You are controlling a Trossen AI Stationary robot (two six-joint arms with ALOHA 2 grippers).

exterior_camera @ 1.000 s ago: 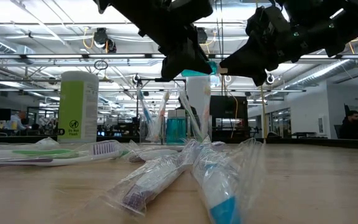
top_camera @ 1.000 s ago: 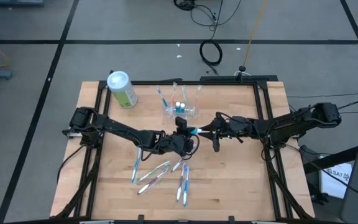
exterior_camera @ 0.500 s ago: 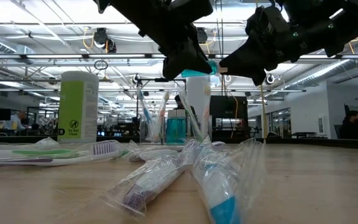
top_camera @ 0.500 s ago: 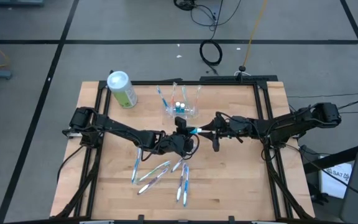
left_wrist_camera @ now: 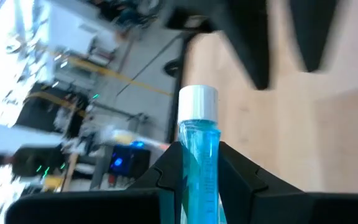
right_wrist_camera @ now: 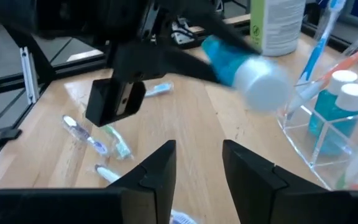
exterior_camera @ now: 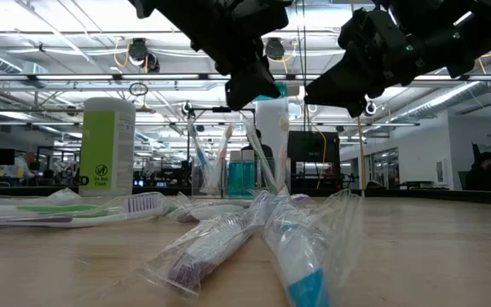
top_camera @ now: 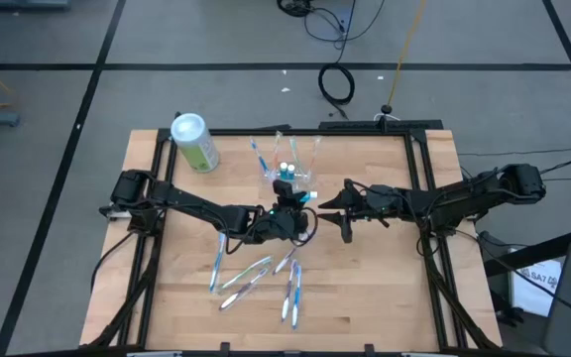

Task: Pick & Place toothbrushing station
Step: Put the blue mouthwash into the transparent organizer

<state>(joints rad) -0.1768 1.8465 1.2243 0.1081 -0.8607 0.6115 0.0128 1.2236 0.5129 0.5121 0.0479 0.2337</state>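
From above, your left gripper (top_camera: 293, 206) clamps a blue bottle (top_camera: 302, 199) just beside the clear station (top_camera: 287, 174) at the table's back middle. Left wrist: bottle (left_wrist_camera: 198, 163) points cap-first, away from the fingers. Right wrist: your right gripper (right_wrist_camera: 197, 163) stands parted, empty; the left arm is nearer.

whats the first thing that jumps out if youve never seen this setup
Mid-table, the left hand grips a small blue bottle with a white cap, held in the air near the clear holder of toothbrushes at the back. The right hand faces it, open and empty. Wrapped toothbrushes lie scattered at the front, and a green canister stands at the back left.
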